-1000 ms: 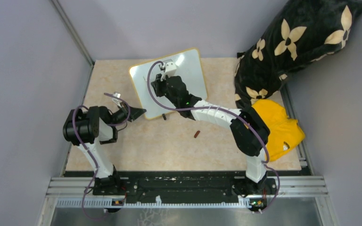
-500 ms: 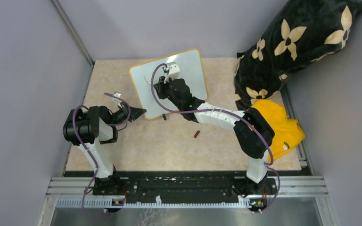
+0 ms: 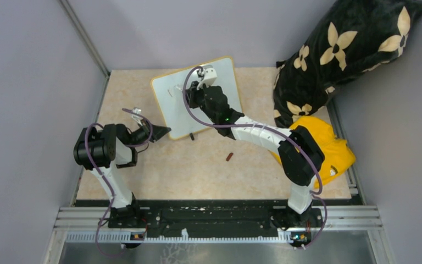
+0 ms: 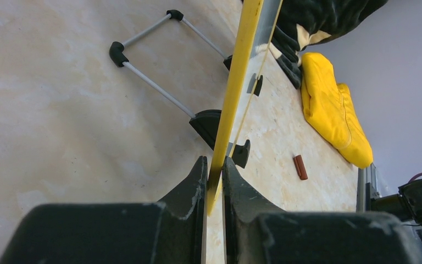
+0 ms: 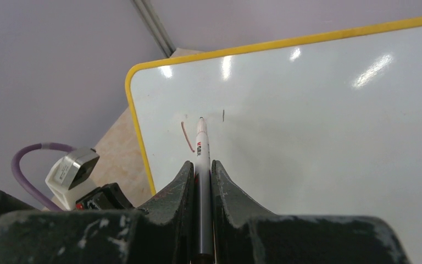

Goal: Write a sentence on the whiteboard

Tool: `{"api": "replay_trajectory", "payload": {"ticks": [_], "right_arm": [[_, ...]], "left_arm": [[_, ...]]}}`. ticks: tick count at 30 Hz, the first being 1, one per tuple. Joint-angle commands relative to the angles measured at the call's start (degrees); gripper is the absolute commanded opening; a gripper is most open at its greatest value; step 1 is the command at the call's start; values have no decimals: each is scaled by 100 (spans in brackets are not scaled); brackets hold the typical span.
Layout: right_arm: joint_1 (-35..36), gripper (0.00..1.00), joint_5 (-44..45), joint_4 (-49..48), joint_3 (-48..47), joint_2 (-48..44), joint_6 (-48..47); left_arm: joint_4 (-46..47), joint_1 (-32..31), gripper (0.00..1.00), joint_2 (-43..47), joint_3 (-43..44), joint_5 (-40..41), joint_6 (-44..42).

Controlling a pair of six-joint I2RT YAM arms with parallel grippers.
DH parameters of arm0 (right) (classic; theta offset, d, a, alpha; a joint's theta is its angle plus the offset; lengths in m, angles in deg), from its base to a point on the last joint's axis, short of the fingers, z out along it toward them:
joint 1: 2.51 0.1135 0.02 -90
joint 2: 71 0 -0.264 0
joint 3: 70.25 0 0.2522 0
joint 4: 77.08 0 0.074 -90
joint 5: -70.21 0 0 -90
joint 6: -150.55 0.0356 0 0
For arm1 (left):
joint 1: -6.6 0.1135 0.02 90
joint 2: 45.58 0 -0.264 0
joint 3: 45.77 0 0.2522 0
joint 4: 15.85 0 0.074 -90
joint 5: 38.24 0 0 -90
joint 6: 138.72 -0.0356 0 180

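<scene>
Diagonally, right arm (image 3: 253,133) stretches over whiteboard (image 3: 173,107), marker (image 5: 201,148) pinched.

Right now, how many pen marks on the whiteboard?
2, in the right wrist view. A curved reddish stroke left of the marker's tip, a short dark tick right of it, both near the whiteboard's rounded corner. More could hide behind the right pincer.

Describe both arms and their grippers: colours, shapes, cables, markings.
The left arm and right arm match: white links between bulky black joint housings, each trailed by a looping purple cable. A small green light glows near the right wrist. The left gripper and right gripper each have two matte black, wedge-shaped fingers; a white camera block sits on the right wrist.
</scene>
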Motion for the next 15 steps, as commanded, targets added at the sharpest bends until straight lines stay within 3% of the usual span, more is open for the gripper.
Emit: {"api": "replay_trajectory", "payload": {"ticks": [1, 15], "right_arm": [[-100, 0, -76, -117, -412, -35, 73], [-110, 0, -287, 81, -523, 179, 104]], "left_arm": [[-55, -59, 0, 61, -14, -5, -61], [-50, -56, 0, 61, -22, 8, -63]]}}
